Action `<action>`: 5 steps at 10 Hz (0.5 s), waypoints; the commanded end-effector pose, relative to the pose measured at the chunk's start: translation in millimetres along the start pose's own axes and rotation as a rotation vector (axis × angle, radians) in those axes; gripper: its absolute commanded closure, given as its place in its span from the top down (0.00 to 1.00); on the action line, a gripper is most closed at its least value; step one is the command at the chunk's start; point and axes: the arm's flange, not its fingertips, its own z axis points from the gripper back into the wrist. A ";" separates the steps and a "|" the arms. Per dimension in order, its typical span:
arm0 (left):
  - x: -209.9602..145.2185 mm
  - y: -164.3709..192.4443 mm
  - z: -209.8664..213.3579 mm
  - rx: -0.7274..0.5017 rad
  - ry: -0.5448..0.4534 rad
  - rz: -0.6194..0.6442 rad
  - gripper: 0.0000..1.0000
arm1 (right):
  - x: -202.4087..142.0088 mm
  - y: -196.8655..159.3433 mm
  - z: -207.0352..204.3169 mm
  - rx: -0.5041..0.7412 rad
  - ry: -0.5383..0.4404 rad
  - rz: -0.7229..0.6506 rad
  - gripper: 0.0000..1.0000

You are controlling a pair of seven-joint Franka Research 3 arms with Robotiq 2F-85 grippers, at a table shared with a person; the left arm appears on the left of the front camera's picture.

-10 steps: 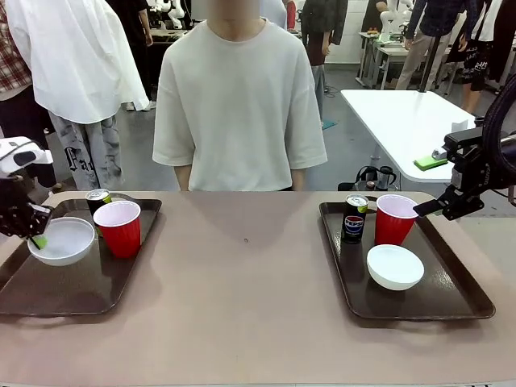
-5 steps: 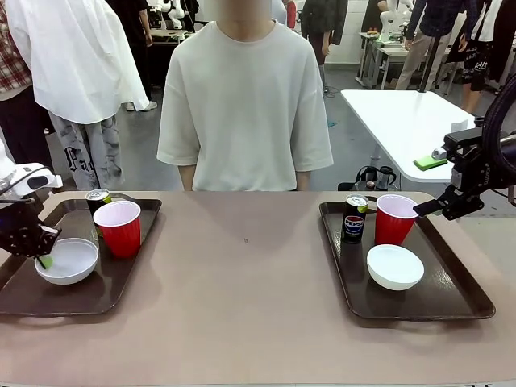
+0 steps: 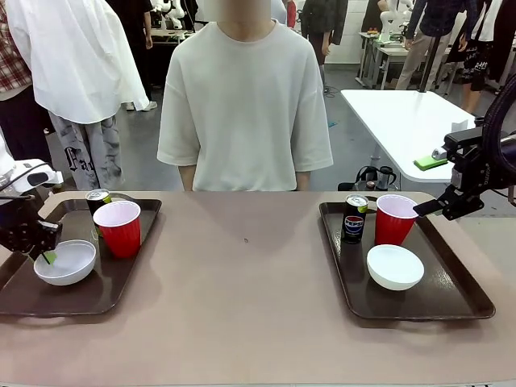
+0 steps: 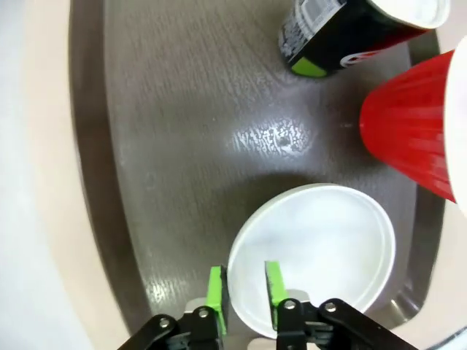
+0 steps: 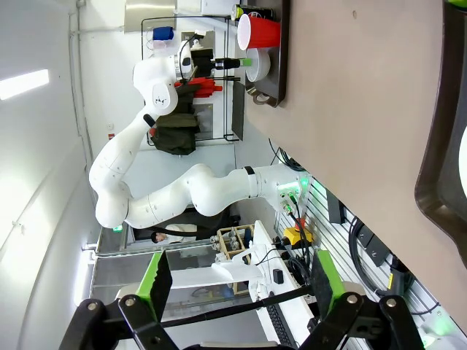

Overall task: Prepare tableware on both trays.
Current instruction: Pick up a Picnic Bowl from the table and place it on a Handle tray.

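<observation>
From my station, the left gripper (image 3: 42,251) sat at the left edge of the front view, its arm largely cut off by the frame. In its wrist view the green pads (image 4: 216,289) straddled the rim of the left white bowl (image 4: 314,255), one pad outside and one inside; I could not tell whether they pressed the rim or stood just clear. That bowl lay on the left tray (image 3: 105,282), beside the left red cup (image 3: 118,227). The left can (image 3: 97,200) stood behind the cup, partly hidden, its print unreadable.

On the right tray (image 3: 451,302) the right can (image 3: 355,218) carried a Pepsi roundel, next to the right red cup (image 3: 395,218), with the right white bowl (image 3: 395,266) nearer me. The right gripper (image 3: 429,208) hung just beside that cup, fingers spread wide, holding nothing; its body was partly out of frame.
</observation>
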 end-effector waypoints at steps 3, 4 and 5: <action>-35.6 -29.0 38.3 0.012 -0.022 -0.067 0.66 | -0.4 -1.9 2.3 -0.009 0.018 0.016 1.00; -38.0 -34.7 53.6 0.001 -0.028 -0.083 1.00 | -0.4 -1.9 2.3 -0.009 0.018 0.016 1.00; -43.3 -41.9 62.9 -0.021 -0.030 -0.097 0.85 | -0.4 -1.9 2.3 -0.009 0.018 0.016 1.00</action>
